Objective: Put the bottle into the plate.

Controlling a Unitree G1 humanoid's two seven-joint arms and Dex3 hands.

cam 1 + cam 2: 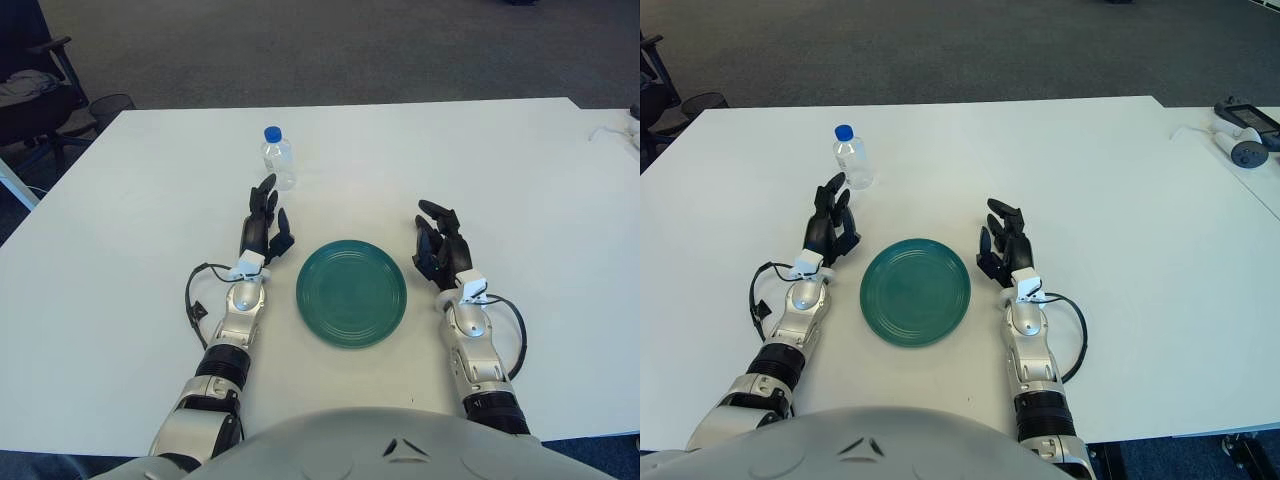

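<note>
Two hands flank the plate (351, 292) on the bench (120, 220): left hand (264, 226), fingers apart, near the bottle (278, 159) at 11 o'clock; right hand (440, 252) empty, loosely apart. Both eyes show devices (1243, 135) at 2 o'clock.

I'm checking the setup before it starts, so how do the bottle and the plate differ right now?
The bottle is clear with a blue cap; the plate is solid green. The bottle stands upright; the plate lies flat. The bottle sits just beyond the left robot hand; the plate lies between it and the right robot hand. Both rest on the table, unheld.
</note>
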